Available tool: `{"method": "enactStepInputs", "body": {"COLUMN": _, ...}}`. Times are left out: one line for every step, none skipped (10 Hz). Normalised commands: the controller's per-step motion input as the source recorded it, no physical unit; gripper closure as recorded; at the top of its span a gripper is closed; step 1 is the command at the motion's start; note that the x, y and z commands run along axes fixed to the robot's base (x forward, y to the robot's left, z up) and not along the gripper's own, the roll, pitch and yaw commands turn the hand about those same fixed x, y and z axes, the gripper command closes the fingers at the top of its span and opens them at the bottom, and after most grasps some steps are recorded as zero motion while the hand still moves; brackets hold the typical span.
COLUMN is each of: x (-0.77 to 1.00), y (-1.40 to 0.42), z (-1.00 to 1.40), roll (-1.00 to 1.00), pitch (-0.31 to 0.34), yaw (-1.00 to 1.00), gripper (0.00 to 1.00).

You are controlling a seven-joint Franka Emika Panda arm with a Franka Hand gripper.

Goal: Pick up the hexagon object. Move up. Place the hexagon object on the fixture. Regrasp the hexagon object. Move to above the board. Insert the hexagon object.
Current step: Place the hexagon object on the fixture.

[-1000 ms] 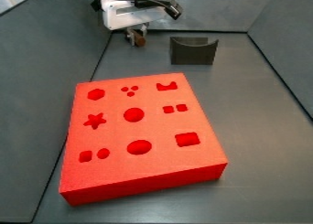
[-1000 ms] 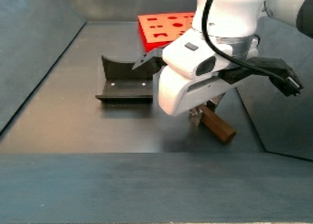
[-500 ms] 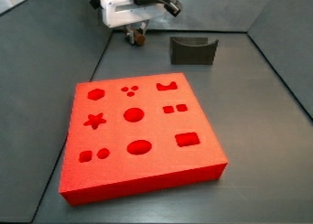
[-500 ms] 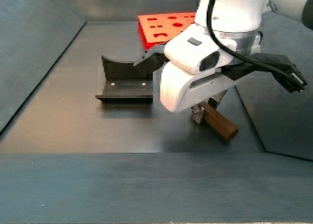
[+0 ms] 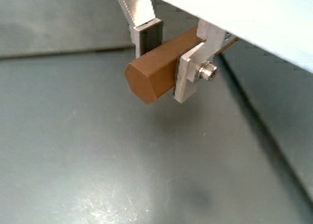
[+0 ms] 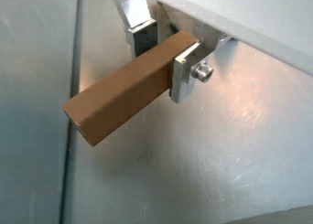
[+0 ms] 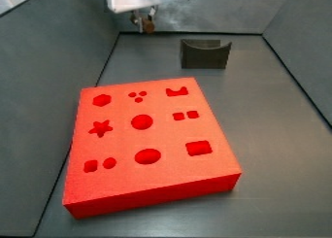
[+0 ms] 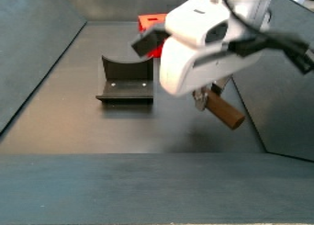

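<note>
The hexagon object (image 5: pixel 156 69) (image 6: pixel 120 102) is a brown prism peg, and my gripper (image 5: pixel 171 47) (image 6: pixel 166 54) is shut on it, silver fingers (image 5: pixel 193 68) clamping its sides in both wrist views. In both side views the gripper (image 8: pixel 211 94) (image 7: pixel 143 21) hangs above the dark floor with the peg (image 8: pixel 223 110) sticking out below it, clear of the surface. The fixture (image 7: pixel 204 53) (image 8: pixel 127 80), a dark grey notched block, stands apart from the gripper. The red board (image 7: pixel 149 145) with shaped cut-outs lies further off; a corner of the board (image 8: pixel 149 20) shows behind the arm.
Grey walls (image 7: pixel 52 48) enclose the dark floor (image 7: pixel 279 125) on all sides. The white arm body (image 8: pixel 194 45) fills the middle of a side view and hides most of the board there.
The gripper has risen with the hexagon object held in it, lifting the peg off the floor. Fixture and board have not moved.
</note>
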Motion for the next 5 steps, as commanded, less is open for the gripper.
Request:
{"method": "enactStepInputs", "body": {"x": 0.00, "y": 0.00, "z": 1.00, "roll": 0.00, "pitch": 0.000, "yaw": 0.00, "gripper": 1.00}}
{"method": "enactStepInputs", "body": {"x": 0.01, "y": 0.00, "z": 1.00, "roll": 0.00, "pitch": 0.004, "yaw": 0.00, "gripper": 1.00}}
{"method": "enactStepInputs", "body": {"x": 0.00, "y": 0.00, "z": 1.00, "roll": 0.00, "pitch": 0.019, "yaw": -0.01, "gripper": 1.00}}
{"method": "enactStepInputs", "body": {"x": 0.00, "y": 0.00, "z": 1.00, "roll": 0.01, "pitch": 0.027, "yaw": -0.01, "gripper": 1.00}}
{"method": "enactStepInputs", "body": {"x": -0.01, "y": 0.00, "z": 1.00, "roll": 0.01, "pitch": 0.033, "yaw": -0.01, "gripper": 1.00}}
